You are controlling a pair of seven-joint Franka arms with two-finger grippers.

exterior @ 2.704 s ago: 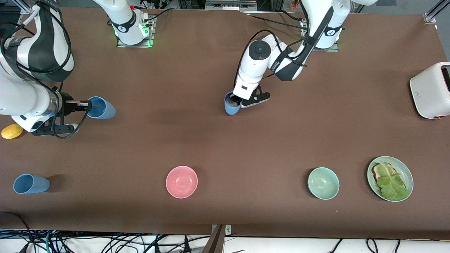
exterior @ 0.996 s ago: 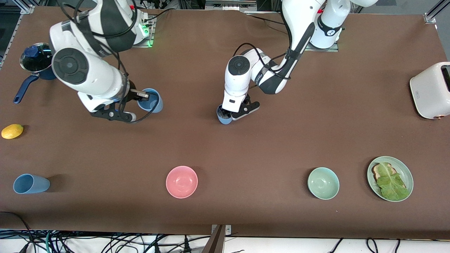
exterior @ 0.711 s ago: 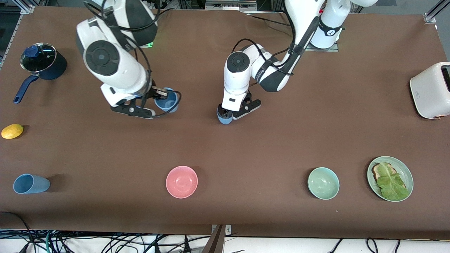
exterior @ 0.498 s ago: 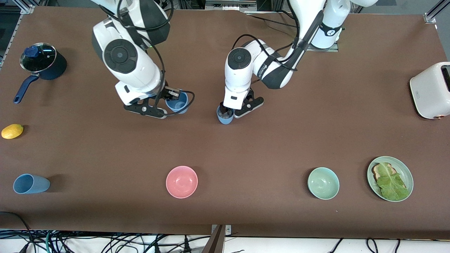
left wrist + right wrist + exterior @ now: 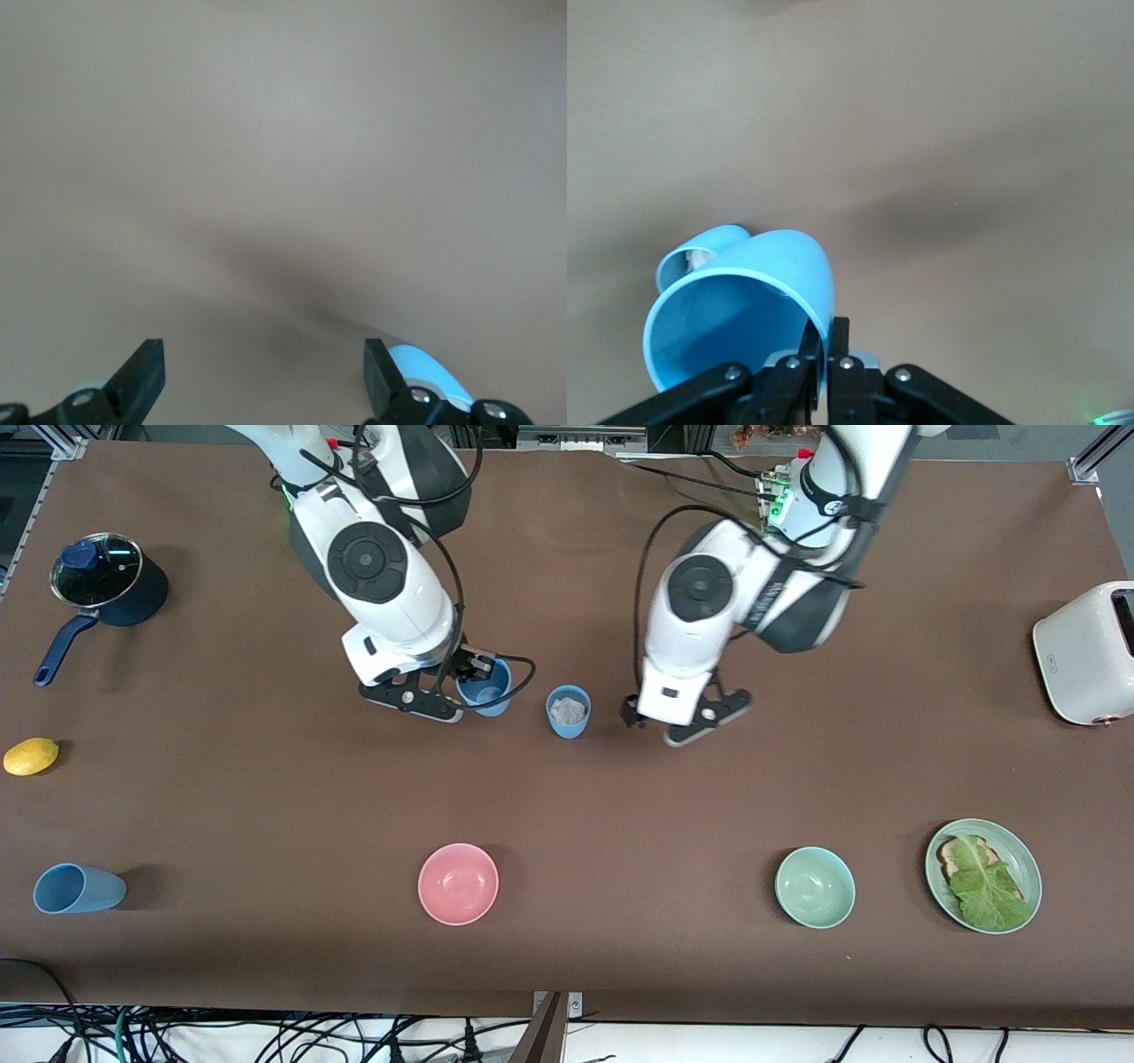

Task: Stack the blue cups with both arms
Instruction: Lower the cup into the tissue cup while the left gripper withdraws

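Note:
One blue cup [image 5: 568, 710] stands upright mid-table with something whitish inside. My left gripper [image 5: 678, 726] is open and empty, just beside that cup toward the left arm's end; the left wrist view shows its spread fingers [image 5: 146, 381] and a bit of the cup [image 5: 430, 374]. My right gripper [image 5: 462, 680] is shut on the rim of a second blue cup [image 5: 485, 688], held tilted just beside the standing cup. In the right wrist view the held cup [image 5: 735, 328] is pinched by the gripper [image 5: 828, 350], with the standing cup [image 5: 700, 257] close by. A third blue cup [image 5: 75, 888] lies on its side near the front camera at the right arm's end.
A dark-blue lidded saucepan [image 5: 106, 584] and a lemon [image 5: 31, 755] sit at the right arm's end. A pink bowl [image 5: 458, 883], a green bowl [image 5: 815, 887] and a plate with toast and lettuce [image 5: 1019, 841] stand nearer the front camera. A white toaster [image 5: 1085, 651] is at the left arm's end.
My left gripper let go of its cup, left it standing, and drew away toward the left arm's end. My right arm carried its cup across the table to beside the standing cup.

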